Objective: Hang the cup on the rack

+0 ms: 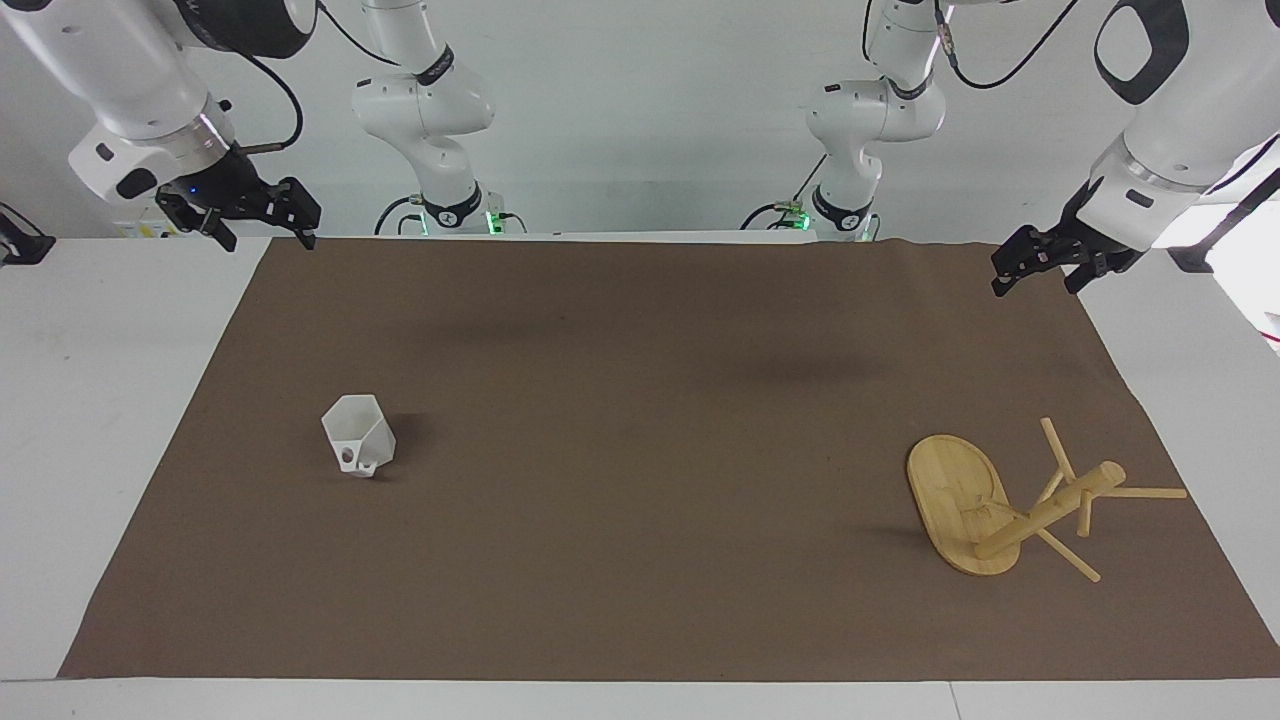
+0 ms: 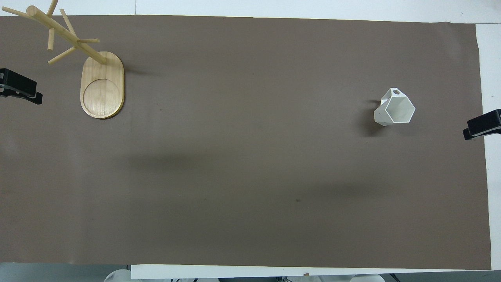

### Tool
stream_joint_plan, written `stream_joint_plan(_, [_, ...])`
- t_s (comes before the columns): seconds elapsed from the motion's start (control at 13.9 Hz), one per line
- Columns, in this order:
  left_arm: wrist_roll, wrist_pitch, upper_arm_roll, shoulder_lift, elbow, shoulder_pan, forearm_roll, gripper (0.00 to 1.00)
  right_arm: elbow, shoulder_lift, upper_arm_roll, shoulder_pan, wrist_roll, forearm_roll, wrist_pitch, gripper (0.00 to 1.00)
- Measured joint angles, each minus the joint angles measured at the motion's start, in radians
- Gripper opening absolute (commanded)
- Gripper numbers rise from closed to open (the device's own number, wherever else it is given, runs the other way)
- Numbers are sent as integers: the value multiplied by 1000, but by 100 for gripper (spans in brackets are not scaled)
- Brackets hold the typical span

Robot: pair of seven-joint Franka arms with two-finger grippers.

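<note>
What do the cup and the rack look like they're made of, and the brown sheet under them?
The cup looks like matte white plastic or unglazed ceramic: flat facets, crisp edges, no shine; which one is unclear. The rack looks like light bamboo or pale wood with a smooth finish: grain lines show on its oval base. The brown sheet looks like matte paper or thin fabric.

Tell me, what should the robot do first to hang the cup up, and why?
Probably the right claw should come down over the cup to grab it. The cup sits alone on the brown mat at the right arm's end, nothing holding it. The rack stands at the left arm's end, pegs bare. The left claw waits, raised.
</note>
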Motion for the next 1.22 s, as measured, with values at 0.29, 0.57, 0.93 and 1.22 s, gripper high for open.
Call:
stream_joint_plan(0.29, [0, 0, 0, 0, 0, 0, 0, 100, 0, 0, 0, 0, 2, 0, 0, 100])
stream_joint_plan(0.57, [0, 0, 0, 0, 0, 0, 0, 100, 1, -1, 2, 1, 22, 0, 4, 100])
stream_joint_plan(0.93, [0, 0, 0, 0, 0, 0, 0, 100, 6, 0, -5, -38, -416, 33, 78, 100])
stream_joint_plan(1.22, [0, 0, 0, 0, 0, 0, 0, 100, 7, 59, -15, -188, -974, 171, 95, 100])
